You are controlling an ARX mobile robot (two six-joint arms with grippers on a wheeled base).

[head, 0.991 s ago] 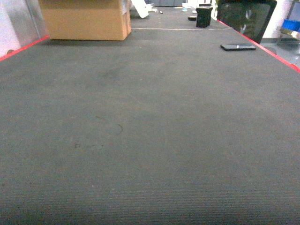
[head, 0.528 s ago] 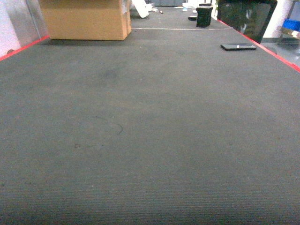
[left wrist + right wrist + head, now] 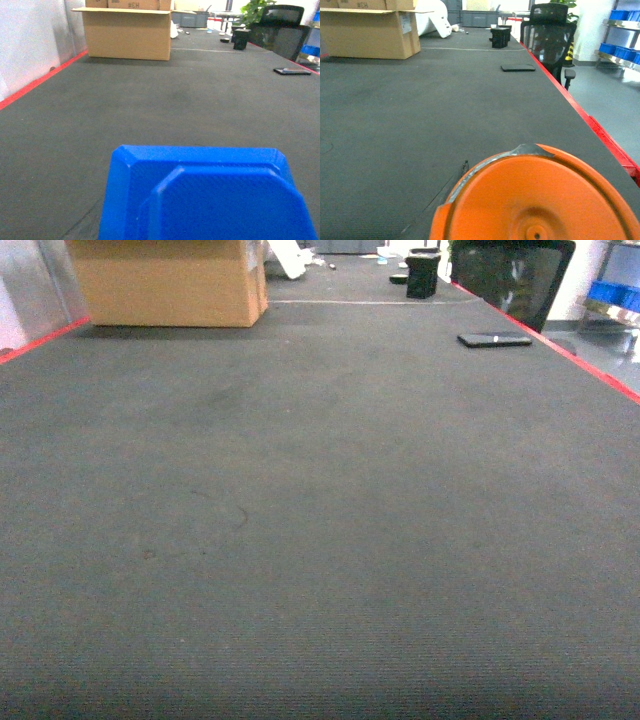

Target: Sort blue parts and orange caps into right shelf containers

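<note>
The dark bench (image 3: 320, 520) slid leftward in the head view, so the base was turning toward the shelf bins (image 3: 619, 50), blue part (image 3: 205, 197) and orange cap (image 3: 540, 200) close under the wrists, jaws unseen.

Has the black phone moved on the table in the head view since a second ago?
No. The black phone slid left in frame, but so did the cardboard box and red table edge, so it's the camera that turned.
</note>
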